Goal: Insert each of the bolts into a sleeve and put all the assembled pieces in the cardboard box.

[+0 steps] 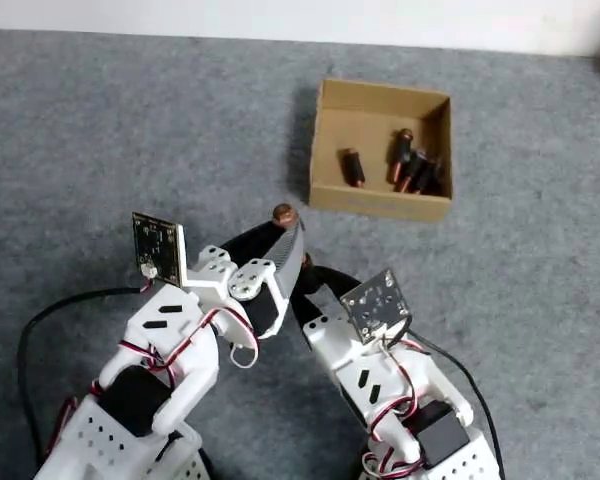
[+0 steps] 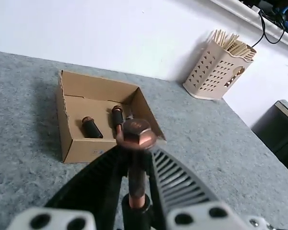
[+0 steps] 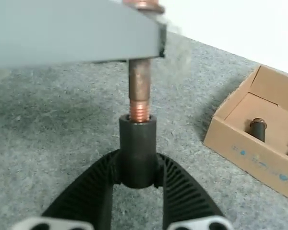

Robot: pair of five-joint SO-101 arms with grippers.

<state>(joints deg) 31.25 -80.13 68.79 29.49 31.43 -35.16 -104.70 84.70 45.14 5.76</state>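
Surface: a grey carpet-like table covering [image 1: 80,120] is lying under both arms; a pale wall is running behind it.
Left gripper [image 2: 140,160]: its black ribbed fingers are pinching narrowly on the shank of a copper-coloured hex-head metal bolt [image 2: 137,135]; the head is pointing up, long axis upright.
Joint: the bolt's threaded tip is sitting in the mouth of a black cylindrical sleeve [image 3: 138,148]; the axes are lining up, bolt directly above sleeve.
Right gripper [image 3: 138,175]: its fingers are clamping the sleeve's lower half.
Box: an open brown cardboard box [image 1: 380,205] is lying beyond, rightward; dark assembled pieces [image 1: 410,165] are resting inside; the right arm is probably nearer.
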